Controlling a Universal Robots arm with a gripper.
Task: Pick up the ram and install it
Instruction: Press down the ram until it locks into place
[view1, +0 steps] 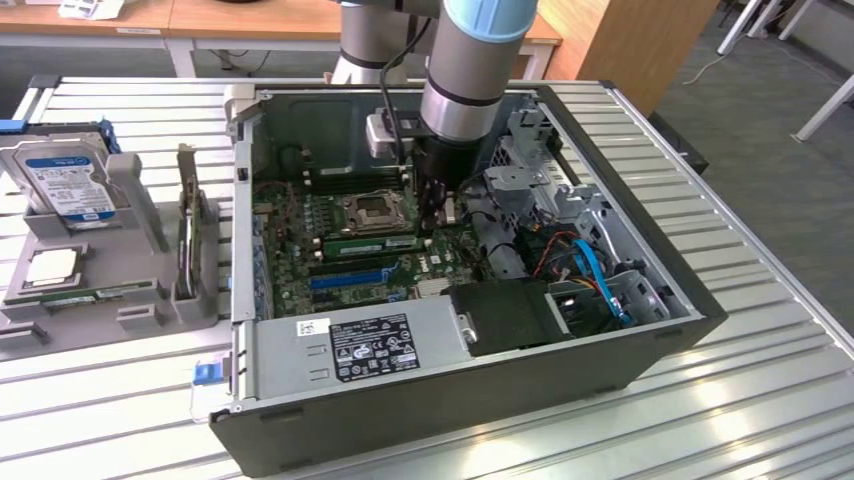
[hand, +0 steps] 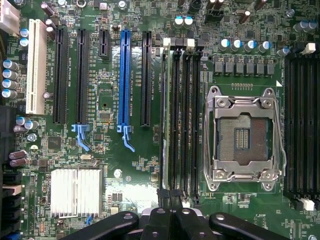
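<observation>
The tool (hand: 172, 212) is pressed together and pinches nothing. It hangs inside the computer case (view1: 641, 350), low over the motherboard (hand: 110, 150), at one end of the memory slots (hand: 187, 125).

The ram (hand: 164, 125) stands on edge in the outermost slot and runs straight away from the tool tip. The empty processor socket (hand: 245, 135) lies just beyond the slot bank. The ram appears inserted; whether it is fully latched, or touched by the tool, cannot be told.

Seating procedure, as judged:
- Press straight down along the slot line.
- Load the stick's top edge only.
- Avoid side force against neighbouring slots.

Appearance: in the exterior view the ram (view1: 374, 245) is a long, narrow green board below the tool (view1: 434, 215).
</observation>
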